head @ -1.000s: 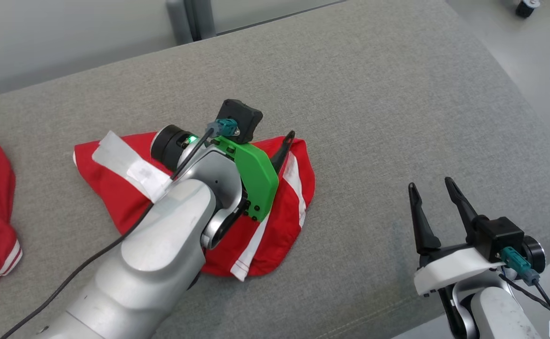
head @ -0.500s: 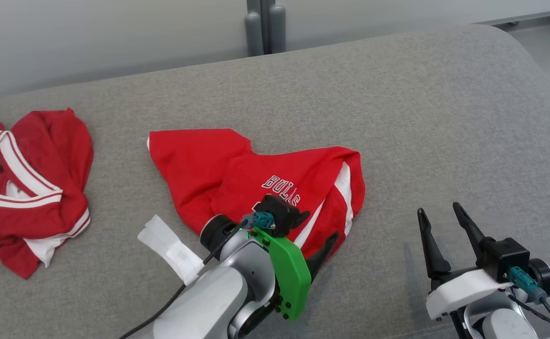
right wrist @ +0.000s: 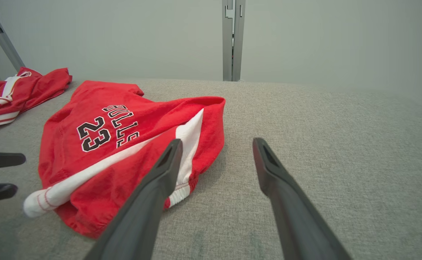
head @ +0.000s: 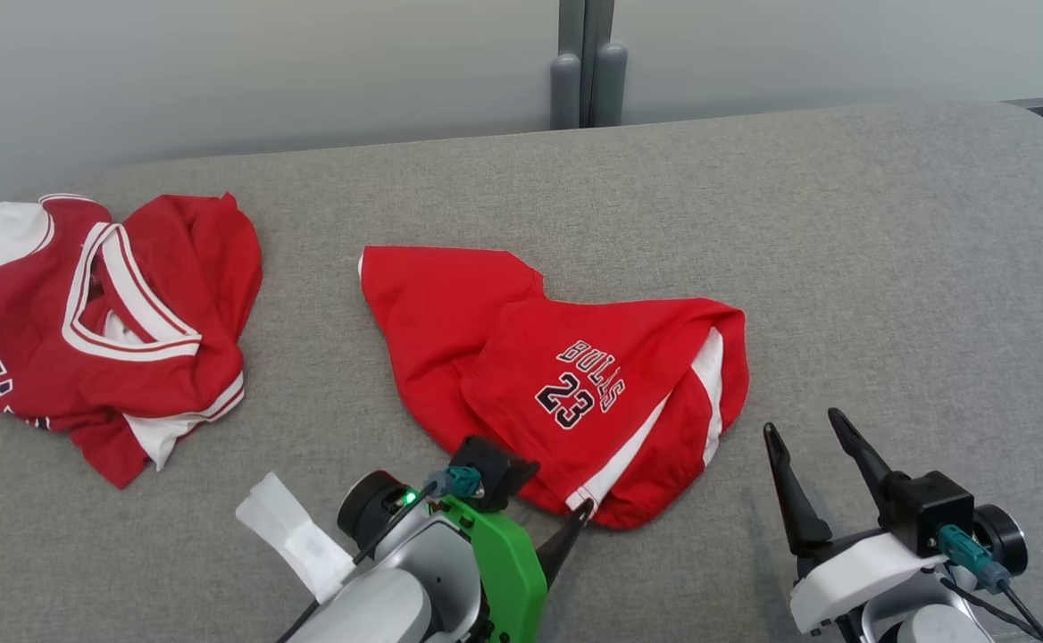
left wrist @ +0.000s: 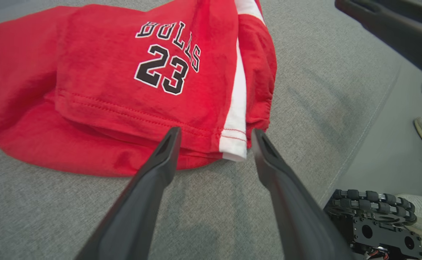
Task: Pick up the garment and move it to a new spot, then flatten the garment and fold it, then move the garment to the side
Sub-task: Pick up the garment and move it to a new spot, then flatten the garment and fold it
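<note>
Left gripper [left wrist: 215, 133] sat spread and empty at the near hem [left wrist: 196, 141] of the red Bulls shorts [head: 566, 357], closer than the right gripper [head: 800, 421].

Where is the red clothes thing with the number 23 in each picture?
Head view: the red garment lies in the middle.
Left wrist view: the red garment is in the upper left, just past the fingertips.
Right wrist view: the red garment sits left of the middle.
Shared landmark: its white stripe, running beside the 23.
</note>
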